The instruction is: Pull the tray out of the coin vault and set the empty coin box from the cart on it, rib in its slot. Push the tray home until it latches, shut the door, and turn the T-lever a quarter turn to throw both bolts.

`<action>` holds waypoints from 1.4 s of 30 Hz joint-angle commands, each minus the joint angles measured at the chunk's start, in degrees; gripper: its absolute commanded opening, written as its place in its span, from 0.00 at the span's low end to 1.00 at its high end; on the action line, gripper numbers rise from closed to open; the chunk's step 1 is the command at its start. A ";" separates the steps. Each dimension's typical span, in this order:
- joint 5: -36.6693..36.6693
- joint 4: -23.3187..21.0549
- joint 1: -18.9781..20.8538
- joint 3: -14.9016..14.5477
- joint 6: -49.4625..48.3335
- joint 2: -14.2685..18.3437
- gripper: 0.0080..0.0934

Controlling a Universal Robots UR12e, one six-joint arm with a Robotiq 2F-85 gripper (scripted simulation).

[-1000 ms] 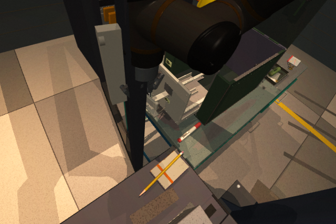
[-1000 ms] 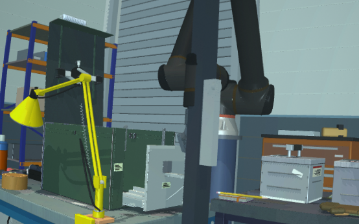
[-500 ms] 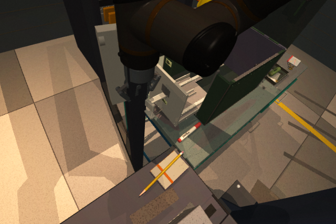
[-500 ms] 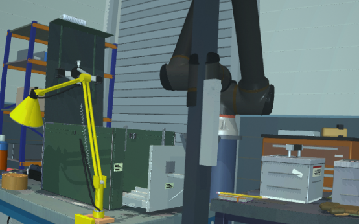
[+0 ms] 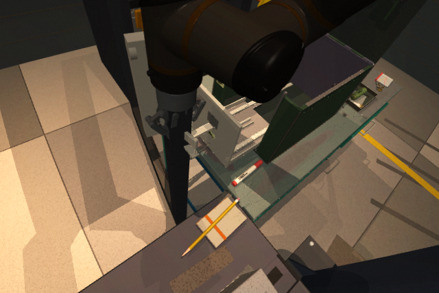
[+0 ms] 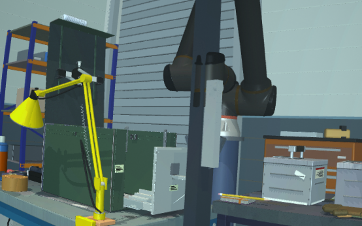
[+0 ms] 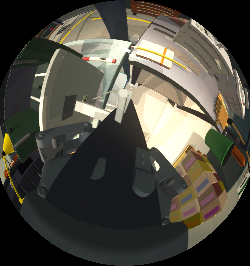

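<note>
On the glass-topped bench the green coin vault (image 5: 319,80) stands with its door (image 5: 301,119) swung open, and the pale grey tray (image 5: 220,130) is drawn out in front of it on its rails. My gripper (image 7: 108,114) is at the tray's front panel, open, with the tray's handle (image 5: 193,142) not between its fingers. A dark post in the foreground hides part of the handle from the side camera. On the cart to the right stand two grey coin boxes (image 6: 290,179) (image 6: 358,184), each with a knob on top.
Behind the vault are a blue shelving rack (image 6: 15,81) and a slatted wall. A yellow desk lamp (image 6: 90,143) is clamped at the bench front. A red marker (image 5: 247,172) lies on the glass near the tray. A pencil (image 5: 211,227) rests on a notepad on the cart.
</note>
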 commanded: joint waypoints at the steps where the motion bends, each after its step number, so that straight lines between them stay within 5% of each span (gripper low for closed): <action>1: 0.14 -0.02 0.10 -0.09 0.10 -0.02 0.00; 42: 0.14 1.08 2.44 -2.07 2.45 0.86 0.00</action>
